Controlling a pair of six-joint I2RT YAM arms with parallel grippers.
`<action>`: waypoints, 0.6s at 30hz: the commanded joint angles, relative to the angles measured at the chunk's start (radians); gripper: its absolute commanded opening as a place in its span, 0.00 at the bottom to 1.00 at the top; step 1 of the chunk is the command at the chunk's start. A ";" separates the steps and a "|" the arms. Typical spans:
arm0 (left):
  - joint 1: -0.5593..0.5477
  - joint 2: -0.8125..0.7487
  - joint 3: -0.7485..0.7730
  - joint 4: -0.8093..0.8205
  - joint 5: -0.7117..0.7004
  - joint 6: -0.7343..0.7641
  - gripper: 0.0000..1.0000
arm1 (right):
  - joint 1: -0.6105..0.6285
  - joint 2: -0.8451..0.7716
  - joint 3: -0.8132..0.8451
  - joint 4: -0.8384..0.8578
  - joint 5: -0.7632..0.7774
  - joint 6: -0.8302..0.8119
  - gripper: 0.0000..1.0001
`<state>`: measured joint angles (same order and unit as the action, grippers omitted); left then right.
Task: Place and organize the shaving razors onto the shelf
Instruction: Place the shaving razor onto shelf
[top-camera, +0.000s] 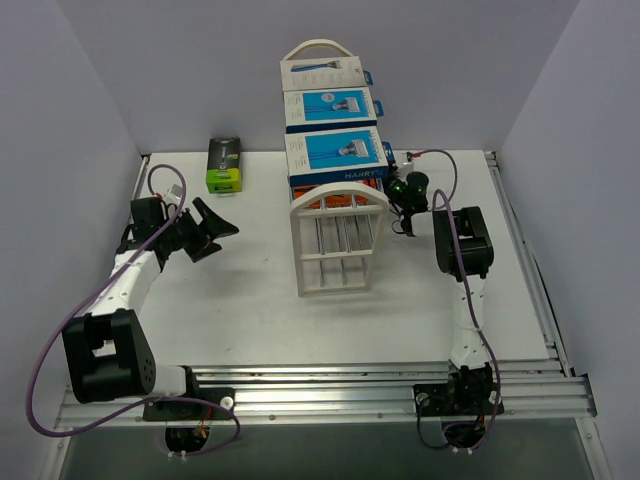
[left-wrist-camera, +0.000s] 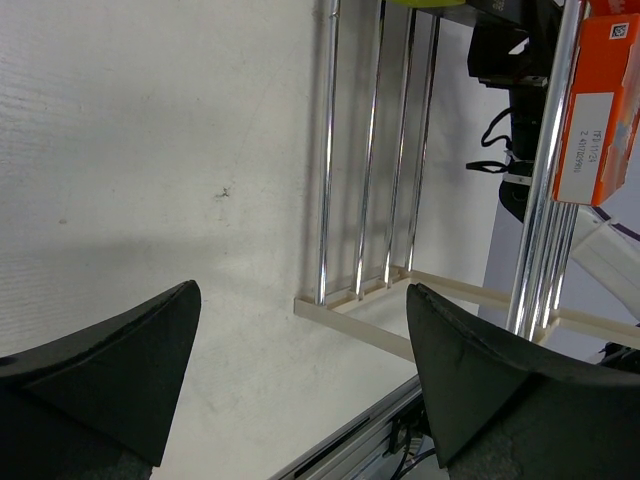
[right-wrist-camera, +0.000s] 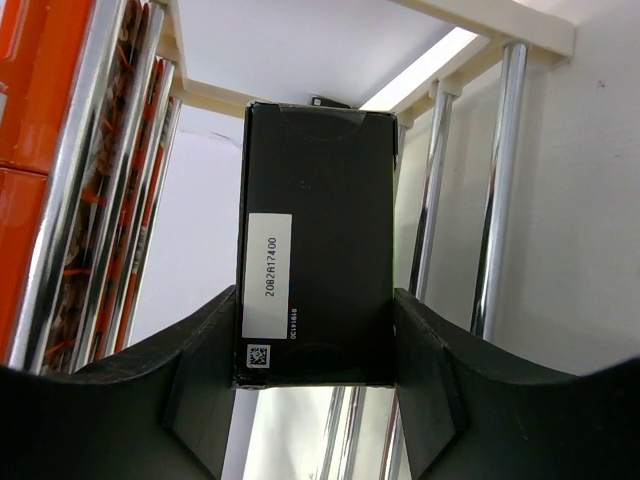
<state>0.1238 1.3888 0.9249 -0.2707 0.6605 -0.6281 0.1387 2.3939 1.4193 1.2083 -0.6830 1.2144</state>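
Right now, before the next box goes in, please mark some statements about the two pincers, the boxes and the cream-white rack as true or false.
1. The right pincer grips a black cardboard box bearing a white label. True.
2. The left pincer clamps an orange box. False: it is open and empty.
3. Blue-and-white cardboard boxes lie on top of the cream-white barred rack. True.
4. The black-and-lime-green box stands on the right arm's side of the rack. False: it stands on the table on the left arm's side.
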 joint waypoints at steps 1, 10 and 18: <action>-0.004 0.007 -0.009 0.057 0.024 -0.008 0.93 | 0.019 -0.004 0.076 0.261 0.005 0.043 0.00; -0.007 0.007 -0.011 0.065 0.030 -0.012 0.94 | 0.032 0.010 0.079 0.258 0.046 0.053 0.00; -0.009 0.009 -0.015 0.074 0.037 -0.016 0.94 | 0.039 0.007 0.063 0.257 0.092 0.051 0.00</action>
<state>0.1192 1.3918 0.9092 -0.2497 0.6704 -0.6460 0.1707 2.4378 1.4433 1.2072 -0.6163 1.2312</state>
